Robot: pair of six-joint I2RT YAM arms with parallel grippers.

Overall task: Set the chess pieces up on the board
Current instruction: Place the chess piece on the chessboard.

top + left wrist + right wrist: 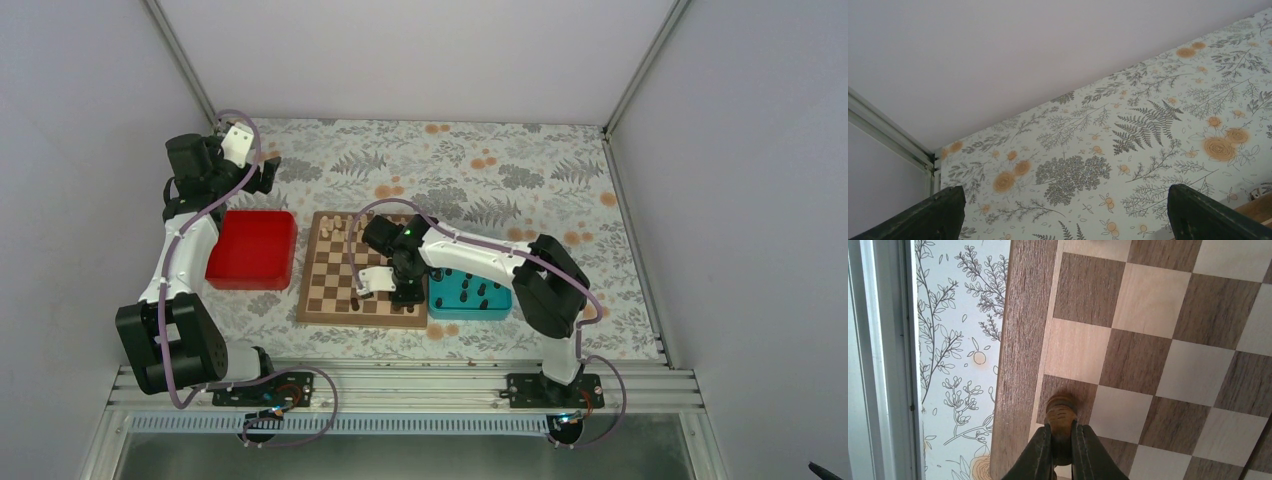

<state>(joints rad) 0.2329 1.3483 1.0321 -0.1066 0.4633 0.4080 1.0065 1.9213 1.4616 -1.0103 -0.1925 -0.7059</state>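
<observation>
- Left fingers [943, 215] are spread wide and hold nothing. That arm is up at the far left of the tabletop [500, 170], probably parked there to stay out of the way.
- Red tray [250, 250] lies just left of the board.
- Board [330, 290] sits in the middle, between the two trays. Pale pieces [335, 228] cluster along its far edge, so the near edge looks like the dark side's home.
- Right fingers [1040, 455] are clamped on a brown piece [1061, 412]. They pinch it just under its round head, which keeps it upright for setting down.
- The piece is over a dark square in the row next to the board's near border, towards the right. Whether its base touches the square cannot be told.
- Teal tray [470, 312] lies just right of the board. It holds more dark pieces [470, 290], an easy reach for the right arm.
</observation>
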